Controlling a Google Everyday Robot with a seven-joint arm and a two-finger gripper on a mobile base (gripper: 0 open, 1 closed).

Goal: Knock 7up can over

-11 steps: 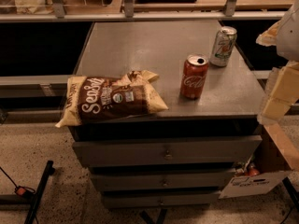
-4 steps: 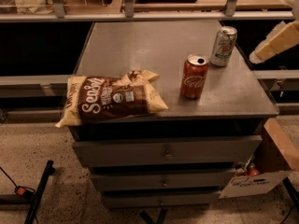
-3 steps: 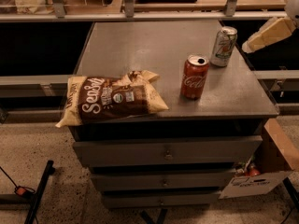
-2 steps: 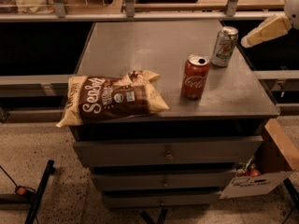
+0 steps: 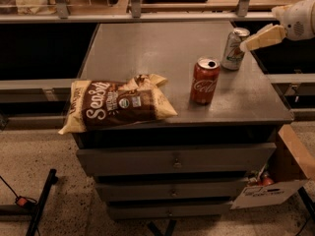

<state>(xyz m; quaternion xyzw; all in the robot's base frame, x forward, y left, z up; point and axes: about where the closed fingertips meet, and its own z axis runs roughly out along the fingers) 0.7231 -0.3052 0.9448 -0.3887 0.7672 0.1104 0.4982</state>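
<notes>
The 7up can (image 5: pixel 233 49) is silvery-white with green lettering and stands upright near the back right of the grey cabinet top (image 5: pixel 162 58). A red Coca-Cola can (image 5: pixel 204 81) stands upright in front and to the left of it. My gripper (image 5: pixel 244 46) comes in from the upper right edge, its cream-coloured tip right at the 7up can's upper right side, touching or almost touching it.
A brown chip bag (image 5: pixel 118 104) lies on the front left of the cabinet top. Drawers (image 5: pixel 174 159) run below the top. A cardboard box (image 5: pixel 275 181) sits on the floor at the right. A rail and shelf run behind the cabinet.
My gripper has swung in from the right edge towards the left and now reaches the 7up can. Both cans and the bag stay where they were.
</notes>
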